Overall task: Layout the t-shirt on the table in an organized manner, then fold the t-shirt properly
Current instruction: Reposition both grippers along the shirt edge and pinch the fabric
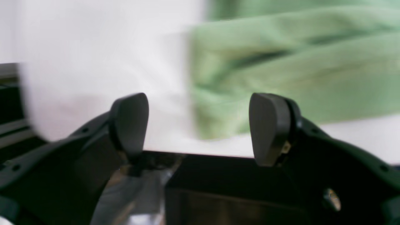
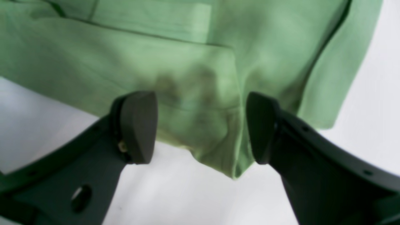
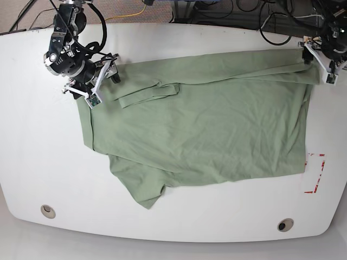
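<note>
t-shirt (image 3: 206, 124) sprawls across most of table (image 3: 32, 162), pretty much edge to edge up top. open room left of shirt, plus wide bare strip below hem. red tape outline (image 3: 316, 173) just right of shirt, flat, no obstacle.

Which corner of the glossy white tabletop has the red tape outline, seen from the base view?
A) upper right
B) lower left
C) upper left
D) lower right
D: the red tape outline sits on the glossy white tabletop near the lower right, just past the edge of the pale sage-green t-shirt and above the right-hand round grommet hole.
</note>
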Motion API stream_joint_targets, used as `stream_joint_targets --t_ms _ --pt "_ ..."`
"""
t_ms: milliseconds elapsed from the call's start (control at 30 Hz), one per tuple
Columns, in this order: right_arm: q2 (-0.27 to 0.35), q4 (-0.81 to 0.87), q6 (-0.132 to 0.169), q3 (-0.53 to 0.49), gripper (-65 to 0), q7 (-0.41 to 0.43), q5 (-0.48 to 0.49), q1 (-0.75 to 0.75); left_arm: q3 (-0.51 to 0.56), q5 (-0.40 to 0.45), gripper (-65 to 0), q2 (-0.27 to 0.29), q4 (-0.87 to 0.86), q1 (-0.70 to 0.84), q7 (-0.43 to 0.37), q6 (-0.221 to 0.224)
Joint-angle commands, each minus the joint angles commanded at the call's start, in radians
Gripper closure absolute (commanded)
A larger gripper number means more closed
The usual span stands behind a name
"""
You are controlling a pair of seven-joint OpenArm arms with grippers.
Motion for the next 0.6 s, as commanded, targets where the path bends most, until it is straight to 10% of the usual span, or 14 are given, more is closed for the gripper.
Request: stream_joint_targets --t_ms 600 --pt "-0.003 0.000 0.000 0.005 -42.6 0.000 -0.002 -0.008 0.009 0.005 -47.1 -0.021 -0.124 0.063 -0.089 0.000"
